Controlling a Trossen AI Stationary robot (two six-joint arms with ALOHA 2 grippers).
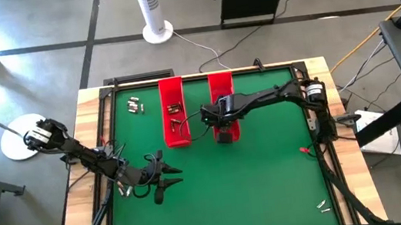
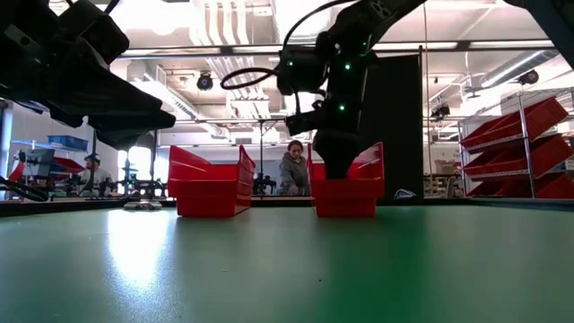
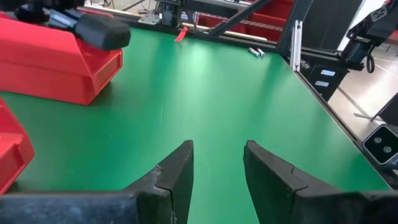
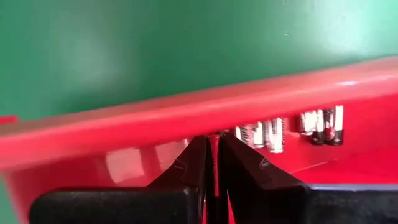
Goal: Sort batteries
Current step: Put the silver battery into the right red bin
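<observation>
Two long red trays stand side by side at the far middle of the green mat, a left tray (image 1: 174, 120) and a right tray (image 1: 221, 94). Several silvery batteries (image 4: 273, 134) lie inside the right tray, along its wall. More batteries (image 1: 174, 110) lie in the left tray. Loose batteries (image 1: 135, 104) rest on the mat left of the trays. My right gripper (image 4: 212, 140) is shut, points down over the right tray's near end (image 2: 345, 193), and seems to hold something between its fingers. My left gripper (image 3: 217, 162) hovers open over the bare mat at the near left.
Two batteries (image 1: 321, 205) lie by the near right corner and a few (image 1: 124, 189) beside my left arm. A small red thing (image 1: 304, 150) sits near the right edge. Open mat lies between the trays and the near edge. People sit beyond the table.
</observation>
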